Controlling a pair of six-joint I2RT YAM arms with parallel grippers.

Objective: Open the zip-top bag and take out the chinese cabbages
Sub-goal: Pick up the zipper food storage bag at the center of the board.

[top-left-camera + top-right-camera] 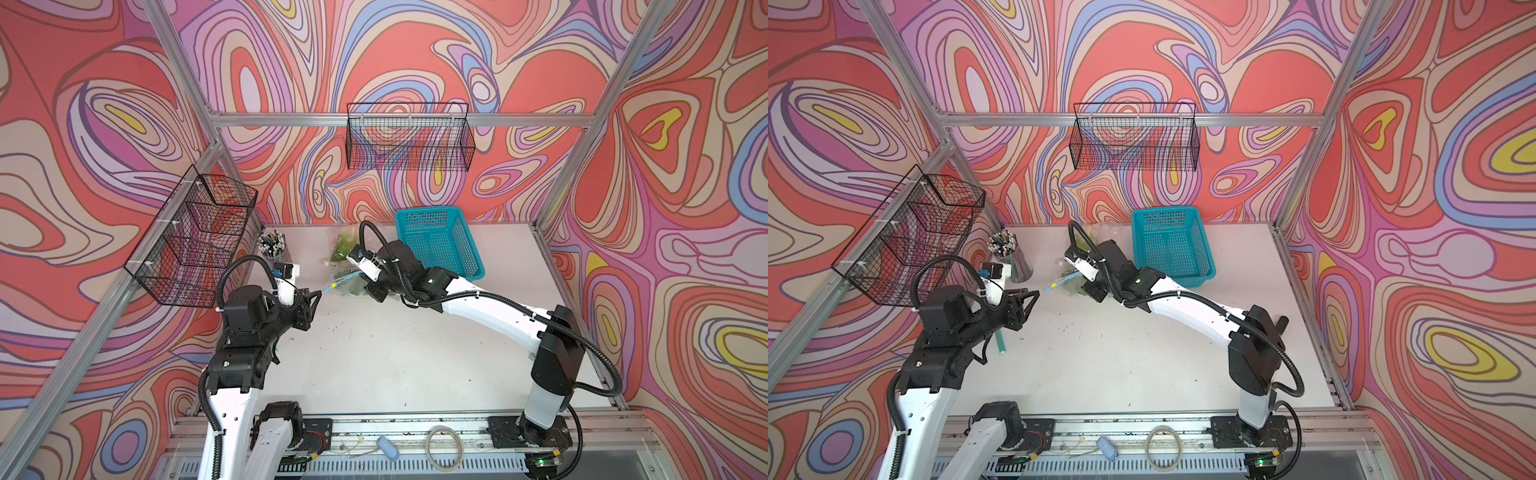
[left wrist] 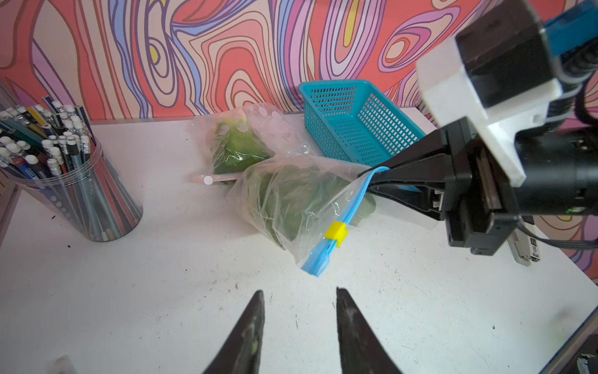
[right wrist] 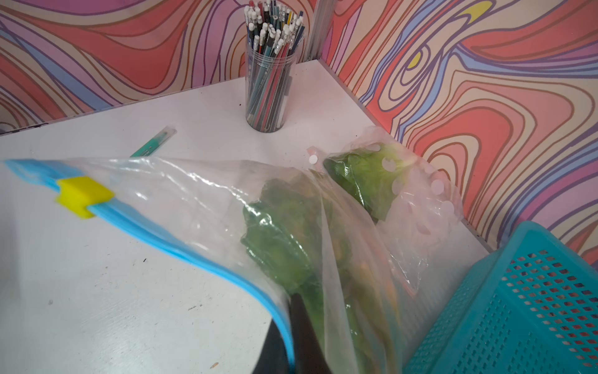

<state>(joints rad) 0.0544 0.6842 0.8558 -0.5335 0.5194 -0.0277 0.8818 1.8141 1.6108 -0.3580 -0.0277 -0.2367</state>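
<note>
Hold: right gripper point(image 2: 367, 181) is clamped partway along the bag's point(image 2: 291, 207) blue zip strip point(image 2: 354, 204), lifting that part. The bag body sags onto the table point(image 2: 161, 275) just beyond its tips. Cabbages point(image 2: 281, 197) are inside; the zip looks shut.

The left gripper point(image 2: 299, 293) is part-open and empty, just short of the strip's free end.

Step, as judged: pinch the yellow slider point(image 2: 336, 233), not the film, and run it along the strip while the right gripper keeps tension.

The strip's long axis runs gripper to gripper, its free end pointing at the left tips.
</note>
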